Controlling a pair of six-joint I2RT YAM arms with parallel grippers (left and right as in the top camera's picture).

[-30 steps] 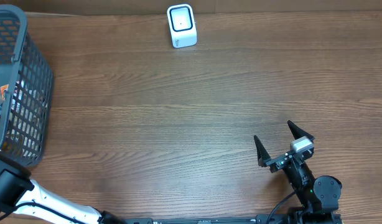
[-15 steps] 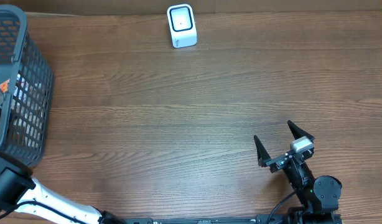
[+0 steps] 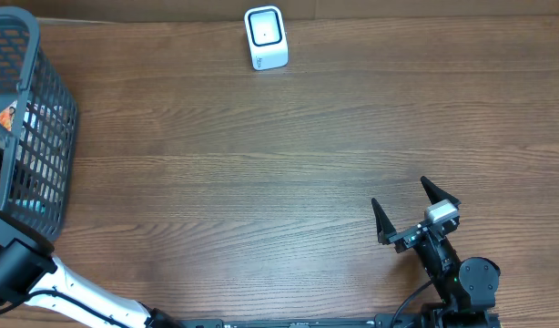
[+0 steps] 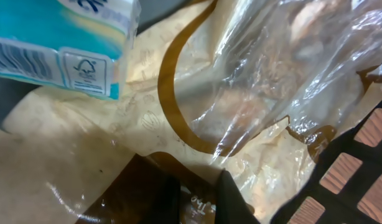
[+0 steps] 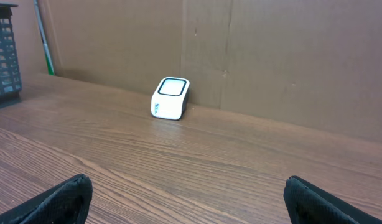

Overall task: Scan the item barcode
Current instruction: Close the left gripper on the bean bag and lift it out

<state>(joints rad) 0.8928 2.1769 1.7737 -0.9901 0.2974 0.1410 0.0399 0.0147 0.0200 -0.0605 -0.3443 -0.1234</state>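
Packet (image 4: 241, 93) not yet clamped in my left tool (image 4: 197, 199) inside the basket (image 3: 52, 109) (right tool (image 3: 399, 191) gaping, empty), lift and scanner (image 3: 265, 36) pass not done yet.

Brown wood-grain table (image 3: 261, 164) is showing a matt, finely streaked finish. Dark grey plastic mesh basket (image 3: 52, 137) is looking dull. Small white plastic scanner box (image 3: 265, 38) is looking smooth and faintly glossy. Crinkled clear-and-tan film bag (image 4: 272, 74) is catching glare; teal-and-white plastic-wrapped packet (image 4: 60, 43) is looking shiny.
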